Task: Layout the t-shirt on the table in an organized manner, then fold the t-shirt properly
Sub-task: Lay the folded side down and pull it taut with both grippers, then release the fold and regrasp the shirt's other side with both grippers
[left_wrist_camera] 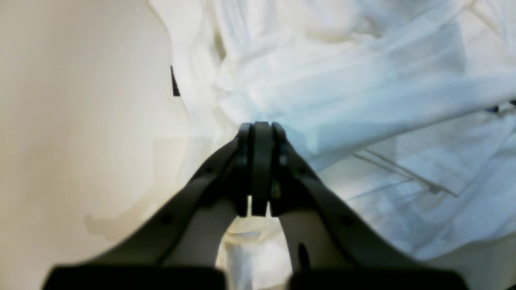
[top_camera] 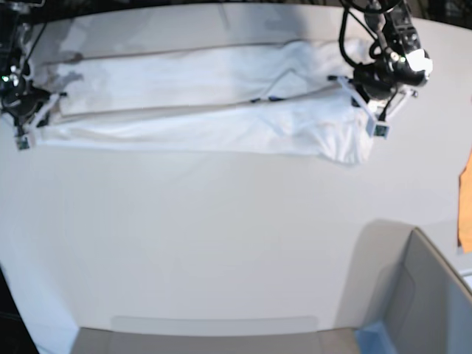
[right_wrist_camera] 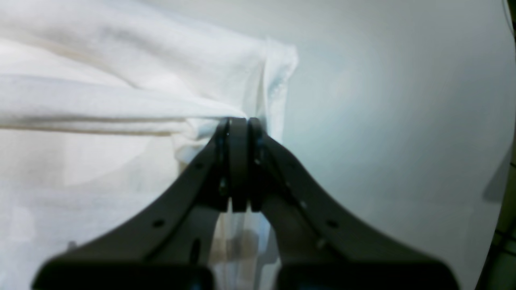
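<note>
Two grippers clamp t-shirt [top_camera: 199, 103]; black tag [left_wrist_camera: 175, 82] — apparently — left-wrist only.

- The t-shirt [top_camera: 206, 103]: white, stretched into a long wrinkled band across the far side, its print hidden.
- The table [top_camera: 206, 243]: plain white, smooth, under it.
</note>
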`<action>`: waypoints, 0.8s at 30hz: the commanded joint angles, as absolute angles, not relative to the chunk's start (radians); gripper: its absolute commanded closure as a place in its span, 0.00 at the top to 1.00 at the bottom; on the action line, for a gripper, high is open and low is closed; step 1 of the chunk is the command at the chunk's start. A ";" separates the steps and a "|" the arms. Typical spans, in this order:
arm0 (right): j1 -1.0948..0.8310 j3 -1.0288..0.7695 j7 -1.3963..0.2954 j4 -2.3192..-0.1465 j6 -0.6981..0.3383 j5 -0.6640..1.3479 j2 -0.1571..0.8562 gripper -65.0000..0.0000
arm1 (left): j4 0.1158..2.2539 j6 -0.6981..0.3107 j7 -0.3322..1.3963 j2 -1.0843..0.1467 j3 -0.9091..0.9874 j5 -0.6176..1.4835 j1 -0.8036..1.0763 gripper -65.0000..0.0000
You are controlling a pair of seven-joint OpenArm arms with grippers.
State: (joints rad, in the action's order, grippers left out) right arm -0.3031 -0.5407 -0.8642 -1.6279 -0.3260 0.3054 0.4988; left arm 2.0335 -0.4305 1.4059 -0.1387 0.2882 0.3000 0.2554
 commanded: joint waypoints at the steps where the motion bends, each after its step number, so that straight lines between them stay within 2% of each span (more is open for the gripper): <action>1: -0.303 -0.552 -0.851 -1.643 -0.321 0.318 0.518 0.00 | 2.052 -0.427 1.396 -0.147 0.291 0.297 0.255 0.00; 7: -0.344 -0.552 -0.852 -1.649 -0.321 0.383 0.518 0.00 | 2.052 -0.427 1.396 -0.145 0.291 0.297 0.255 0.00; 11: -0.401 -0.591 -0.852 -1.730 -0.321 0.438 0.518 0.00 | 2.052 -0.427 1.396 -0.145 0.291 0.297 0.255 0.00; 17: -0.389 -0.699 -0.983 -1.825 -0.323 0.483 0.504 0.00 | 2.052 -0.427 1.396 -0.145 0.291 0.297 0.254 0.00; 24: -0.406 -0.696 -0.987 -1.745 -0.323 0.479 0.518 0.00 | 2.052 -0.427 1.396 -0.145 0.291 0.297 0.255 0.00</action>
